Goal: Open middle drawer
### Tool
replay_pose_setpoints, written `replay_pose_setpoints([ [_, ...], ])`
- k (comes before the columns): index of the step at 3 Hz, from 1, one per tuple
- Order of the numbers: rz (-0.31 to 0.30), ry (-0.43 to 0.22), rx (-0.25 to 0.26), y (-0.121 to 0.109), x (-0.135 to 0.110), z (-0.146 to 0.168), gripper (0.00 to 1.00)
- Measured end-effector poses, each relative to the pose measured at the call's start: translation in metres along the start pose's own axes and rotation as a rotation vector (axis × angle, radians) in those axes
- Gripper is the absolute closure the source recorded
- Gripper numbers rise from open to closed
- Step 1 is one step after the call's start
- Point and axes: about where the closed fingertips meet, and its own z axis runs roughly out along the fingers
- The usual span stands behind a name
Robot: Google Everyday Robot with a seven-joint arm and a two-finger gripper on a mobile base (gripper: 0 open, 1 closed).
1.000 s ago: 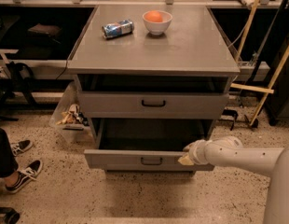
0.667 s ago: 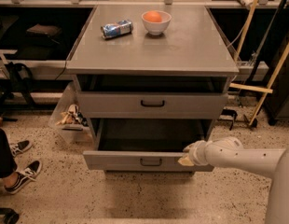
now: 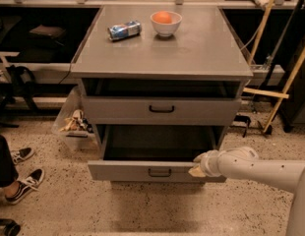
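Item: end effector (image 3: 197, 170), at the tip of a white arm (image 3: 260, 167) that comes in from the right edge; it sits against the upper edge of the front of the middle drawer (image 3: 123, 171), toward that front's right end; we cannot tell whether it is apart, together or clamped on anything.

Item: middle drawer, grey metal, directly left of and touching the end effector; it stands pulled well out of the cabinet, its dark interior exposed just behind the end effector; its black loop handle (image 3: 159, 172) lies a little to the left of the end effector, at the centre of the front.

Item: upper drawer (image 3: 206, 111), above and behind the end effector; front flush with the cabinet, black handle (image 3: 162, 109) at its centre; we note a dark recess between it and the top.

Item: counter (image 3: 201, 53), the grey cabinet top, high above the end effector; it carries, far up and to the left, a blue can (image 3: 124, 30) lying on its side and a white bowl (image 3: 166, 24) holding an orange round thing (image 3: 163, 17); can and bowl stand near each other, not touching.

Item: clear bag of refuse (image 3: 73, 122), on the speckled floor (image 3: 69, 210) well left of the end effector, beside the cabinet.

Item: sneakers (image 3: 25, 183), black and white, far left and slightly below.

Item: wooden poles (image 3: 286, 85), leaning up and to the right.
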Motion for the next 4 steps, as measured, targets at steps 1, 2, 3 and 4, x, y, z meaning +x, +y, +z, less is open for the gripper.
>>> replay_pose_setpoints([
  [1,0.0,0.0,0.0,0.0,-0.001,-0.001,1.0],
  [2,0.002,-0.009,-0.003,0.007,0.005,-0.004,1.0],
  [3,0.002,-0.009,-0.003,0.008,0.003,-0.006,1.0],
  [4,-0.012,-0.016,-0.014,0.017,0.005,-0.005,1.0],
])
